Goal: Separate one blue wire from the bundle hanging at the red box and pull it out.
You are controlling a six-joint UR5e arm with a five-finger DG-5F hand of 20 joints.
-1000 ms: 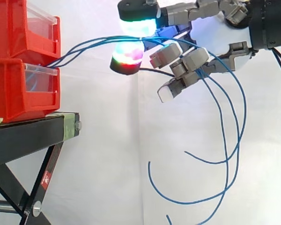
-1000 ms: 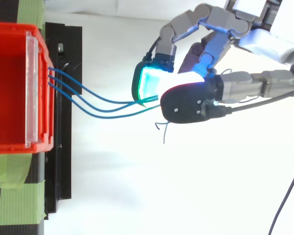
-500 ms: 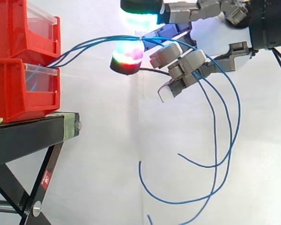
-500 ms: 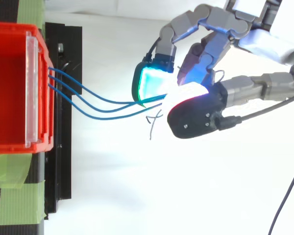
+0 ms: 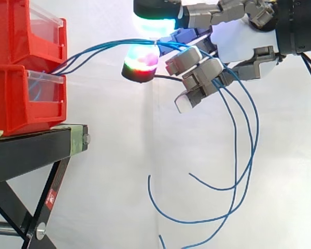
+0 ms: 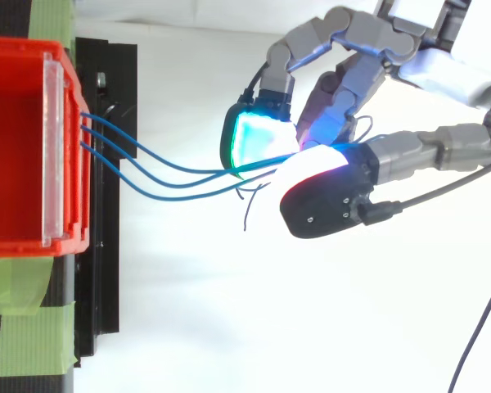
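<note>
The hand (image 5: 238, 44) is closed narrowly on the blue wires (image 6: 147, 173). They run from the red box (image 5: 26, 98) between two glowing pads (image 5: 141, 63), then droop in loose loops beyond. All three seem to meet at that pinch, so I'd loosen slightly, let two slip free, then pull level, away from the box.

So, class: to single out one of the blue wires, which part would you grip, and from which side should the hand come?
Grip the outermost blue wire on its stretch near the red bin, coming from its open side, away from the other two. There the three fan apart, so one can probably be pinched alone; at the hand they bunch together.
</note>
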